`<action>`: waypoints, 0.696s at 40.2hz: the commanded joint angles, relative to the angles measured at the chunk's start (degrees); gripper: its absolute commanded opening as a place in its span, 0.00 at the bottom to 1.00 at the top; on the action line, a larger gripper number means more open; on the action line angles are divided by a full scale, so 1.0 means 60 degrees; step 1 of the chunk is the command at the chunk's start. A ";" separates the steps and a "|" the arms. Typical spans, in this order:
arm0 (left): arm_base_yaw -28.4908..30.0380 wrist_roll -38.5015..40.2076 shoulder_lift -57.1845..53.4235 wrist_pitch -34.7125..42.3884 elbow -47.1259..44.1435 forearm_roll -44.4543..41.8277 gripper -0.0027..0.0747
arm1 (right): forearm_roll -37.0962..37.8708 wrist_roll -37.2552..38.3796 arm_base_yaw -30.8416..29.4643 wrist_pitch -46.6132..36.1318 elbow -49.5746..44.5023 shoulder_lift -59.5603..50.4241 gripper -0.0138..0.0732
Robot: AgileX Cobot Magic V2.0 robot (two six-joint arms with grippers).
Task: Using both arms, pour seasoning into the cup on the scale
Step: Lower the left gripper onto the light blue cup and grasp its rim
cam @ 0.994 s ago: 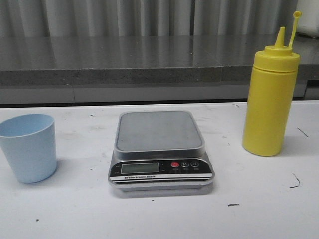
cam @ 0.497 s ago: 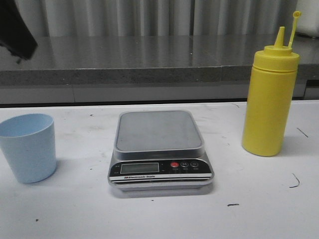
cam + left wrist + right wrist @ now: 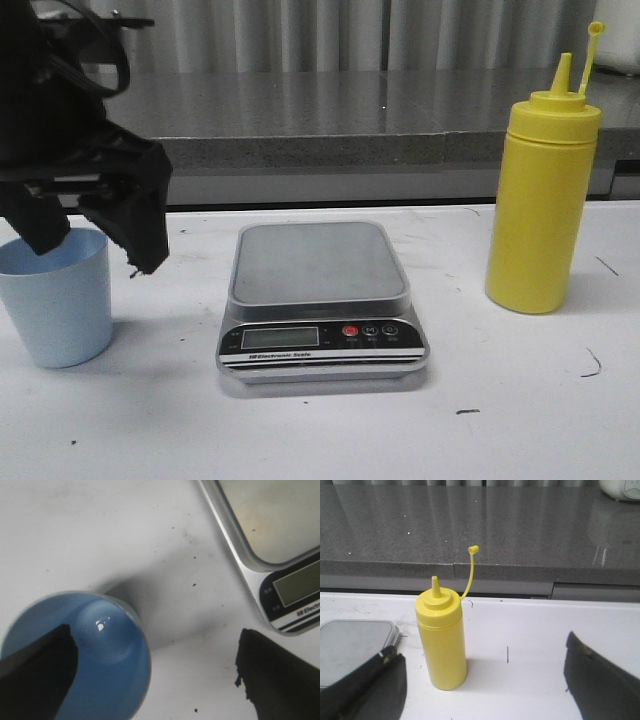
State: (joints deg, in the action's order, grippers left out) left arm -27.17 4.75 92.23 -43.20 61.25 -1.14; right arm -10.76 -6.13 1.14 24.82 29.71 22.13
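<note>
Left gripper (image 3: 95,235), jaws spread, hangs over the cup (image 3: 57,297), which stands left of the scale (image 3: 320,300); one finger (image 3: 37,672) above its mouth may tip it.

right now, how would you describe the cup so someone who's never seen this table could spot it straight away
Start at the silver scale in the middle of the white table and look to the robot's left side. There stands the cup, just under the open left claw. It is the only pale blue thing: a short, tapered, handleless tumbler, unlike the tall yellow bottle at the far right.
</note>
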 commanded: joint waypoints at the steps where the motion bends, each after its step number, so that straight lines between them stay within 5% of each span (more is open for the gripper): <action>1: -0.0072 0.0024 0.0026 0.0145 0.0371 -0.0091 0.80 | -0.0030 0.0008 -0.0043 -0.0736 0.0328 0.0155 0.91; 19: -0.0072 0.0024 0.0220 0.0143 0.0390 -0.0112 0.02 | -0.0030 0.0008 -0.0043 -0.0726 0.0328 0.0155 0.91; 28: -0.0072 0.0024 0.0220 -0.0579 0.0793 -0.0112 0.01 | -0.0030 0.0008 -0.0043 -0.0726 0.0328 0.0155 0.91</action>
State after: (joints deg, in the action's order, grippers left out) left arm -27.17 4.75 95.64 -44.75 62.78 -1.94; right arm -10.76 -6.13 1.14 24.90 29.71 22.13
